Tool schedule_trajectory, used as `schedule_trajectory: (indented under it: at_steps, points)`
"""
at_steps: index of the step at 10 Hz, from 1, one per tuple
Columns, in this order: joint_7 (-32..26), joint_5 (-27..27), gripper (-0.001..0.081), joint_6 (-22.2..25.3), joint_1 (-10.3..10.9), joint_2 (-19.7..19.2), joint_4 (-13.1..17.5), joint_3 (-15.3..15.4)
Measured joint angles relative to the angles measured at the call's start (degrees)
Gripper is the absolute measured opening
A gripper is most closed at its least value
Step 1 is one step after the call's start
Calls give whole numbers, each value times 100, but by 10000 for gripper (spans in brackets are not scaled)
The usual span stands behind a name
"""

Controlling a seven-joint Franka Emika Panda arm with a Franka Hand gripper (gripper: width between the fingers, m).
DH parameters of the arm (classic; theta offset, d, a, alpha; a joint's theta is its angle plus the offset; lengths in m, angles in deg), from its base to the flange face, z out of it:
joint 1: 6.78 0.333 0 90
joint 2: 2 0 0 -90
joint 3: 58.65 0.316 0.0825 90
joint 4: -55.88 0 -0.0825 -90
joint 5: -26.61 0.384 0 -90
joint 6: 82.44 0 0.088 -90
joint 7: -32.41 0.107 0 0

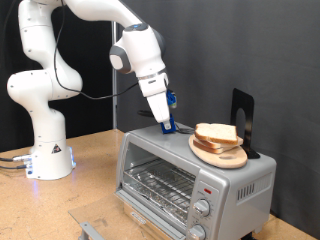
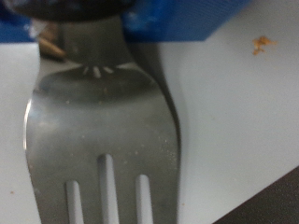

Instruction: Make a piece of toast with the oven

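The fingers (image 1: pixel 162 112) of the gripper (image 1: pixel 165 120) appear to be pressed onto the black handle of a silver metal spatula (image 2: pixel 103 121), though the grip itself is largely hidden. The spatula's blade fills much of the wrist view. The flat, pale, brown-crusted slices of toast (image 1: pixel 218 133) are seen on a round wooden plate (image 1: pixel 222 156) on top of the boxy silver-grey oven (image 1: pixel 190 185), right of centre in the exterior view. The oven's glass door looks open.

The step in hand is judged to be tool handling beside the bread, which has not yet been loaded. Any lift would call for the blade to be kept flat. The arm is arched from the upper left, its hand angled steeply down to the oven top, just left of the plate.
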Motion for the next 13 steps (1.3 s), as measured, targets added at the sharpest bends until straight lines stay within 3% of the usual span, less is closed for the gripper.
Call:
schedule_trajectory:
  at_steps: [5,7,12,13]
  points:
    - [-28,100,487,43,0,6,19,-27]
    - [-357,386,488,120,36,74,27,-107]
    - [-691,653,490,976,95,776,83,-452]
    - [-691,652,490,963,92,760,70,-441]
